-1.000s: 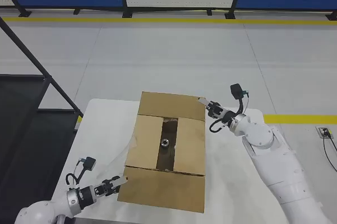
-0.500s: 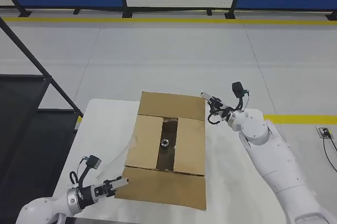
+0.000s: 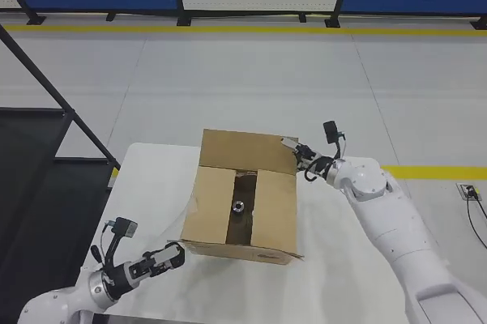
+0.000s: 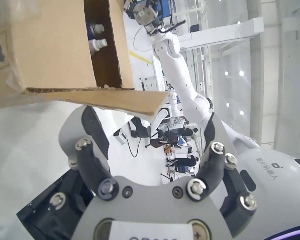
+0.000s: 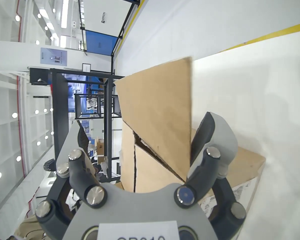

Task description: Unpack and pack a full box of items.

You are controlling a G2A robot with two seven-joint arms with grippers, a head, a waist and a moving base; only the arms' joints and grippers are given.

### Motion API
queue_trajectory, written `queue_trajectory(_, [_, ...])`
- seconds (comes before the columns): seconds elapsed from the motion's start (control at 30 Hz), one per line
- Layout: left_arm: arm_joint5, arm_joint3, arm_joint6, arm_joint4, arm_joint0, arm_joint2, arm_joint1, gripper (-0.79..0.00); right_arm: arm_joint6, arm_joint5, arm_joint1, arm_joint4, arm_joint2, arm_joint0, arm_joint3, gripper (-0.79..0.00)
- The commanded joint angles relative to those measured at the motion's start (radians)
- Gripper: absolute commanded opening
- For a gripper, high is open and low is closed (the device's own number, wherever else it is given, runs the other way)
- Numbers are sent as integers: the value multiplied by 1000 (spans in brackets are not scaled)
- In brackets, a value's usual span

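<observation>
A brown cardboard box (image 3: pixel 227 243) stands mid-table. Its two inner flaps lie nearly flat, and the gap between them shows a bottle top (image 3: pixel 237 206). My left gripper (image 3: pixel 172 257) is open at the box's near left corner, just under the edge of the raised near flap (image 4: pixel 102 98). The left wrist view looks into the box at two white-capped bottles (image 4: pixel 98 36). My right gripper (image 3: pixel 293 147) is open at the far right corner. The raised far flap (image 5: pixel 160 116) stands between its fingers and leans against one finger (image 5: pixel 210 131).
The white table (image 3: pixel 340 267) has bare surface to the right and left of the box. A black frame with a dark panel (image 3: pixel 24 186) stands off the table's left side. The table's near edge lies close behind my left arm.
The near flap, lying flat outward a second ago, now tilts up with my left gripper risen beneath it. The far flap has also lifted as my right gripper moved in at its corner.
</observation>
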Motion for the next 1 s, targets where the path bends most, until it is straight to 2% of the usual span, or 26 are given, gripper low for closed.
queue_trajectory(0.0, [13, -19, 48, 4, 3, 6, 0, 0, 26, -26, 0, 18, 8, 8, 16, 0])
queue_trajectory(0.27, [76, -107, 311, 93, 4, 63, -8, 0, 144, -124, 14, 84, 54, 22, 14, 0])
queue_trajectory(0.53, [123, -133, 533, 261, -33, 163, -17, 0, 278, -132, 51, 104, 111, -15, -121, 0])
queue_trajectory(0.67, [134, -126, 584, 328, -57, 222, -21, 0, 323, -31, 71, 54, 121, -50, -238, 0])
queue_trajectory(0.9, [146, -102, 618, 431, -99, 281, -23, 0, 372, 276, 87, -23, 94, -101, -417, 0])
queue_trajectory(0.97, [155, -96, 627, 445, -111, 291, -23, 0, 379, 334, 86, -33, 79, -108, -451, 0])
